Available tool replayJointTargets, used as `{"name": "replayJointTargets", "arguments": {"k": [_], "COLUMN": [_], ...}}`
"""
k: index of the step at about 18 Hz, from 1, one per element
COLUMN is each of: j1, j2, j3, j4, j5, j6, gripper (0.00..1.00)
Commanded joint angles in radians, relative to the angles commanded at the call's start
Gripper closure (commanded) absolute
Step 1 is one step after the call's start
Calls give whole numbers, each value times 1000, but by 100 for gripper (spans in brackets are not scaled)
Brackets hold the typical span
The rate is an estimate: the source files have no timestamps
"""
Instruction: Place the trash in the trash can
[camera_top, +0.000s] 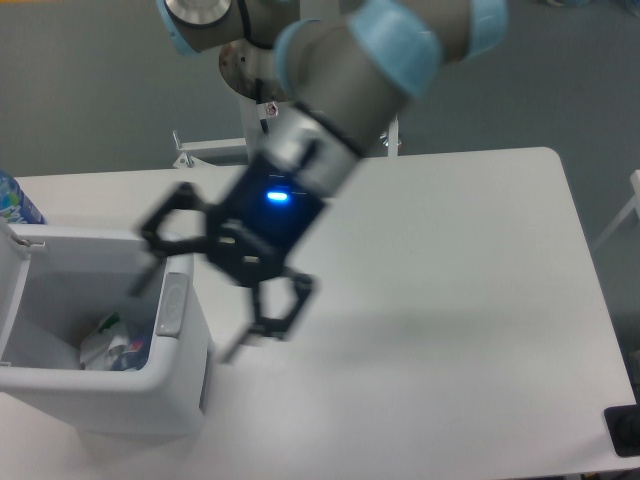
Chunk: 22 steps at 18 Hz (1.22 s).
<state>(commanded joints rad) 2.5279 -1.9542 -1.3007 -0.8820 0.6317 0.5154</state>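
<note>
While motion blur smears it, we see the gripper (190, 300) with fingers spread apart and holding nothing, hovering just right of the trash can (170, 380) rim, above the counter (430, 300). We find the trash (112, 347) inside the trash can, at the bottom near its right wall: crumpled white paper with green marks plus a bit of blue and red. We cannot separate cup from bottle. A deep-blue bottle (14, 199) stands behind the trash can's far left corner.
</note>
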Motion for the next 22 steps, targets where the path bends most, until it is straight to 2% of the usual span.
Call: {"name": "replayJointTargets", "arguments": {"k": [5,7,16,19,22], "j1": [9,9,9,9,9], "j2": [-6,-6,-32,-32,-31], "j3": [-86,-126,-199,-218,-218], "j4": [-8,-9,-26,-26,-26], "j5": [389,489,795,844,847], "j6": [178,254,412,506,514], "gripper": [0,0,0,0,0]}}
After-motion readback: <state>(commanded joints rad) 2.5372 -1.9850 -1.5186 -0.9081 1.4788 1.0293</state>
